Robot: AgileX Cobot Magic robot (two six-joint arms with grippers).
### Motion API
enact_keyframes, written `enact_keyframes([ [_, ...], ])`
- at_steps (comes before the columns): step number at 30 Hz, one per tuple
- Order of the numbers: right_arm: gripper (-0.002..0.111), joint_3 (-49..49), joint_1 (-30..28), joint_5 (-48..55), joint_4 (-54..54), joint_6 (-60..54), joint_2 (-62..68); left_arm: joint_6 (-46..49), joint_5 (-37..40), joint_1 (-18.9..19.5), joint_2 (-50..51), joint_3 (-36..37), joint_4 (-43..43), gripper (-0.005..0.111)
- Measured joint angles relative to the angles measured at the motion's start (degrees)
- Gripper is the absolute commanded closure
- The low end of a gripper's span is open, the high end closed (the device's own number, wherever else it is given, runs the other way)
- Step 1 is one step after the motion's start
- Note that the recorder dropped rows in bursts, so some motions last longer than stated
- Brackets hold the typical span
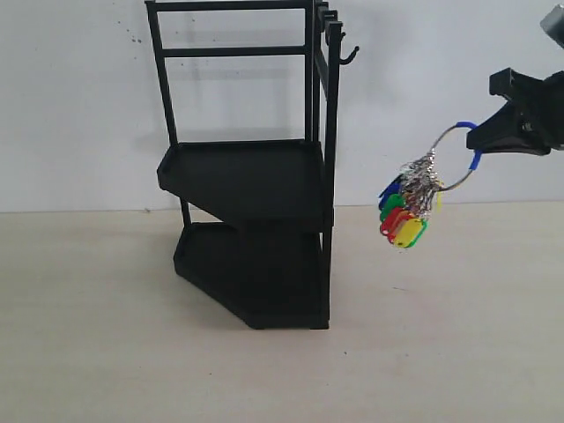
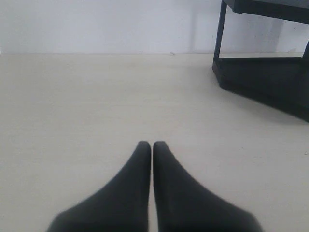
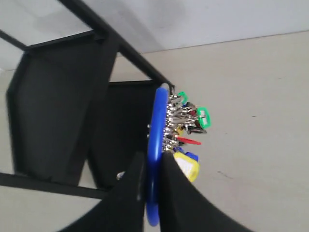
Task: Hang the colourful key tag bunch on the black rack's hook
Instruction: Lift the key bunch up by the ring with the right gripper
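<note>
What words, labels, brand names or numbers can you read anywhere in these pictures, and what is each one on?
No text can be read in any view.
On the colourful key tag bunch, held by the right gripper: any lettering on the tags is too small and blurred to read.
On the black rack: no label or brand shows.

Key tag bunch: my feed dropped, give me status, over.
Left gripper shut, empty. Right gripper shut on colourful key tag bunch, airborne by its blue loop. Hook unfilled, up and left in exterior view; nothing between.
</note>
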Motion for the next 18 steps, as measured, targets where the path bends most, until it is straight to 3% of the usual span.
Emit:
enact_keyframes([
  [12,0.109,0.0,0.0,2.9,3.1,-5.4,-2.5,0.0,0.0,0.0,0.0,0.0,0.0,0.102],
  [18,0.109,0.2,0.7,9.7,3.0,-9.3,-6.7,0.0,0.0,0.0,0.0,0.0,0.0,0.102],
])
